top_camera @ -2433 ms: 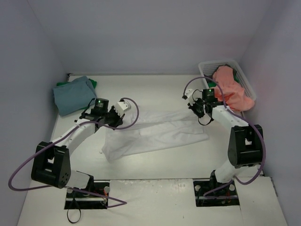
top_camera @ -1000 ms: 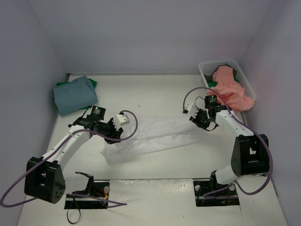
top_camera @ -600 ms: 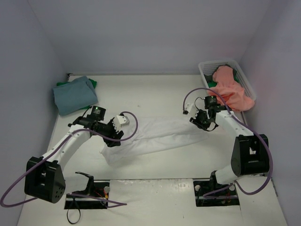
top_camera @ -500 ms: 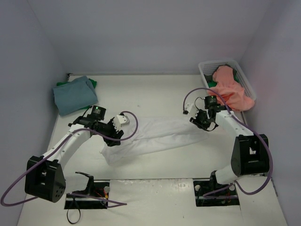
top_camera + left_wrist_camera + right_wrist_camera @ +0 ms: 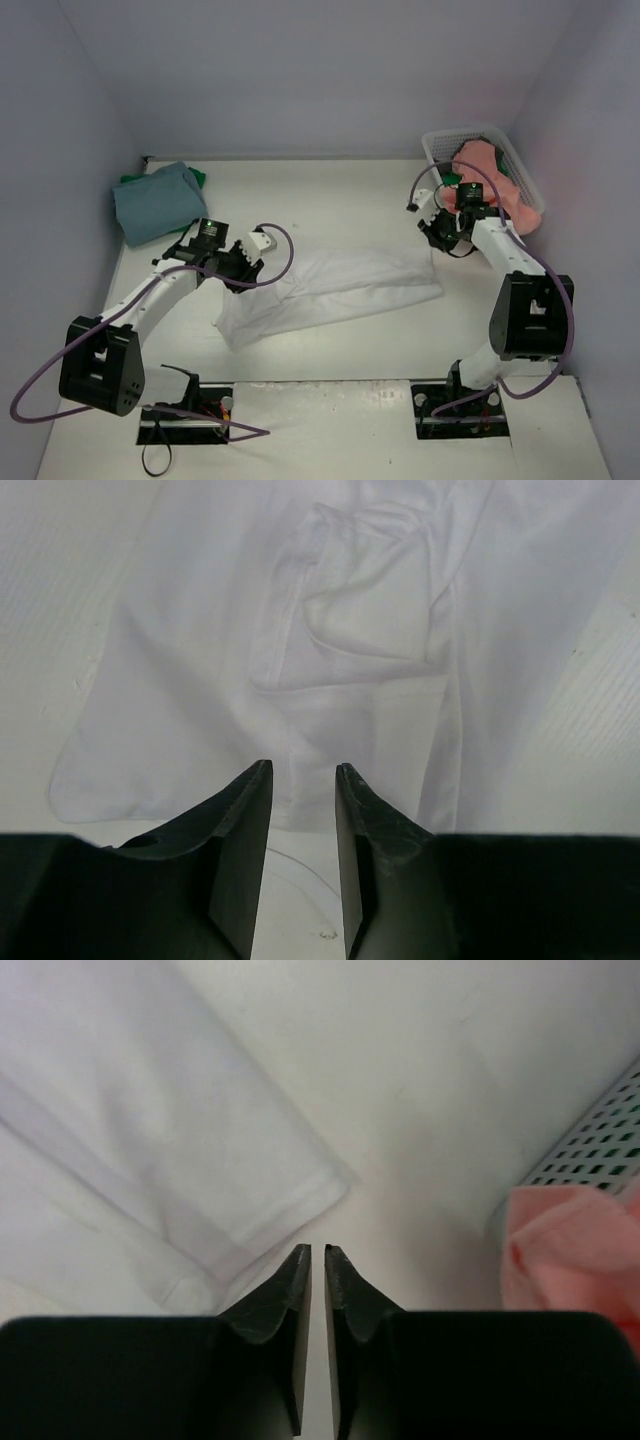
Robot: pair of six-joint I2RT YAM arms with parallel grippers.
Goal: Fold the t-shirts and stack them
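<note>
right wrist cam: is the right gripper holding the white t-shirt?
No, the right gripper has its tips nearly together with nothing between them, and the white t-shirt lies flat on the table beside them.

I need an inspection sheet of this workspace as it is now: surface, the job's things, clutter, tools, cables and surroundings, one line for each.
Surface: white table, no stains seen.
Job's things: white t-shirt lying flat in the middle, partly folded; blue t-shirt folded at far left, with green cloth showing at its edge; pink t-shirt heaped in the basket.
Clutter: white mesh basket at far right.
Tools: left tool slightly open over the white t-shirt's edge, empty; right tool nearly shut over bare table beside the shirt's corner, empty.
Cables: purple cables loop free at both arms, none on the cloth.
Surroundings: plain walls on three sides.
</note>
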